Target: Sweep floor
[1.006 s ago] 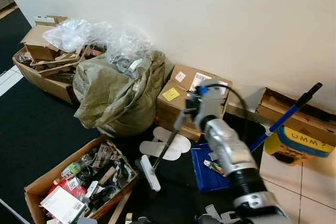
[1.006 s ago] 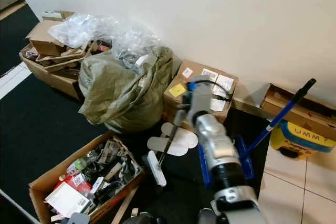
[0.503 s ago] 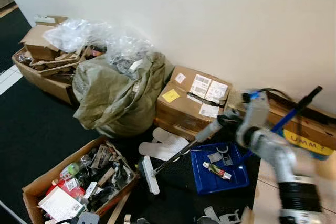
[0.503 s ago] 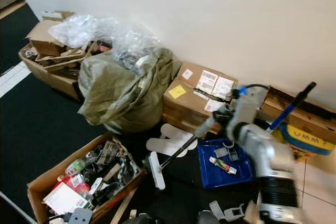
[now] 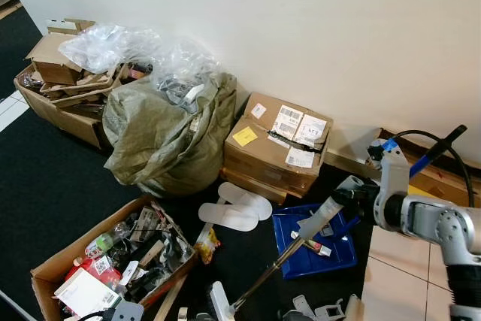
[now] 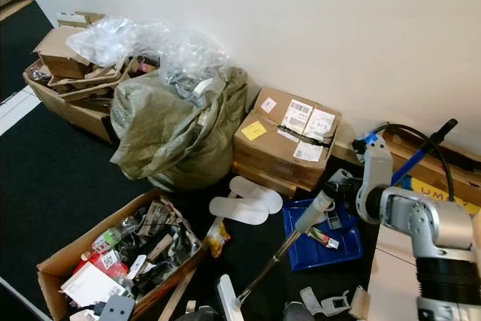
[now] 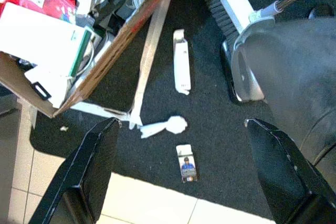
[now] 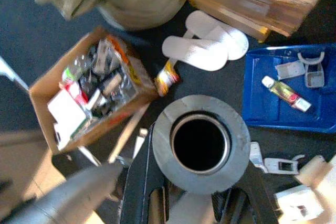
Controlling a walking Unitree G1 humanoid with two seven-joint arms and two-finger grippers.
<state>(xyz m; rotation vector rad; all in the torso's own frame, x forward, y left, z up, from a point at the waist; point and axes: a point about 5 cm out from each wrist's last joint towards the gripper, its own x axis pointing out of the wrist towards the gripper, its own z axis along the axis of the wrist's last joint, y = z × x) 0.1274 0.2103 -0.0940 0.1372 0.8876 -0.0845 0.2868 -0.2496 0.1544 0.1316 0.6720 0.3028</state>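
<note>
Head stereo looks down from afar; both wrist cameras face the floor nearer, sharing the open box (image 7: 131, 24).

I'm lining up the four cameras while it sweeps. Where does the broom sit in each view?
Left eye: broom slants from the right gripper down to the bottom centre.
Right eye: same slant, bottom centre.
Left wrist: brush head on the dark floor.
Right wrist: handle seen end-on as a grey ring.
Shared landmark: cardboard box of clutter.
</note>
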